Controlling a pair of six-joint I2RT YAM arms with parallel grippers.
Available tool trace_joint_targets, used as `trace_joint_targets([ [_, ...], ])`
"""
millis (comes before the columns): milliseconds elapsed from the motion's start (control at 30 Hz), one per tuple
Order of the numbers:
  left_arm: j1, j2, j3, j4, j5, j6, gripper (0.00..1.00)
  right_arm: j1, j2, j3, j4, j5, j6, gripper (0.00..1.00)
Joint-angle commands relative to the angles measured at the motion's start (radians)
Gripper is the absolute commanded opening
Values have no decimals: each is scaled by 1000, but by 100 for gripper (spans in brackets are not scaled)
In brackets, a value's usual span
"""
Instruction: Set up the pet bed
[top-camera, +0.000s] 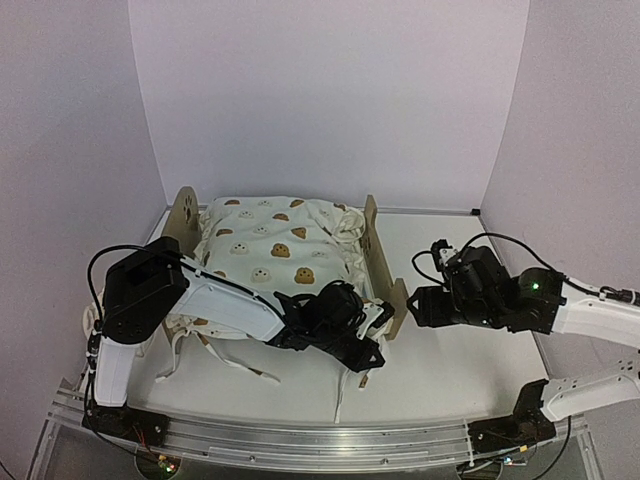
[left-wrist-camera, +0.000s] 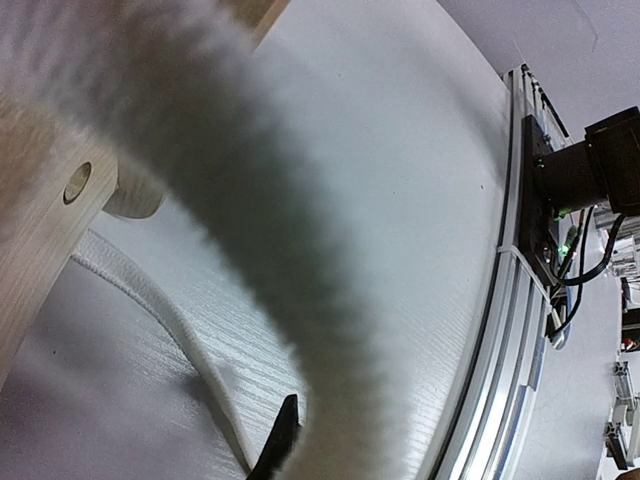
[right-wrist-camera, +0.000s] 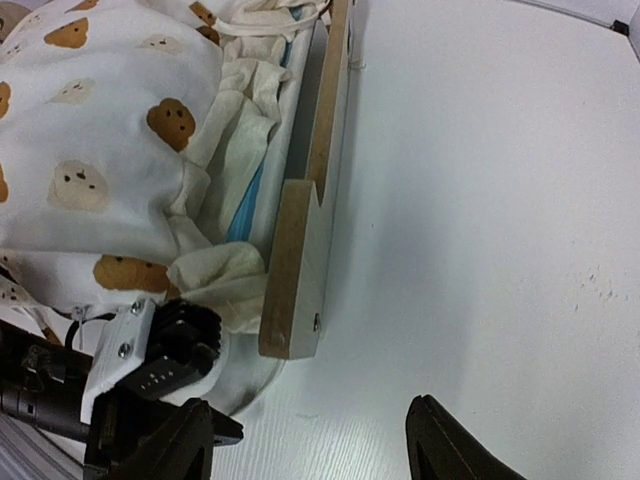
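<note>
Bear-print quilt (top-camera: 265, 245) draped over pet bed (right-wrist-camera: 305, 240); we judge tidying remains. Left fingers (left-wrist-camera: 282, 445) together at its corner, right fingers (right-wrist-camera: 450, 450) apart alongside.

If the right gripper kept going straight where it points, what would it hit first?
Probably the wooden end board of the pet bed, just ahead of the right gripper, though height is hard to judge.

What we are losing around the pet bed (top-camera: 373, 235)
We are seeing a blurred cream strip (left-wrist-camera: 250, 200) swamping the left wrist view, hiding the left gripper (top-camera: 362, 352) except one dark fingertip (left-wrist-camera: 285, 440); the quilt (right-wrist-camera: 100, 120) is covering the mattress (right-wrist-camera: 246, 200) but for a blue sliver, and the picture's bottom edge is cropping the right gripper (right-wrist-camera: 315, 440).
</note>
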Motion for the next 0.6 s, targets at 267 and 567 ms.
trace_joint_targets([
  [267, 10, -52, -27, -56, -40, -24, 30, 2, -5, -80, -46, -254, 145, 66],
  [567, 7, -173, -70, -155, -108, -27, 40, 6, 74, -123, 14, -259, 281, 63],
])
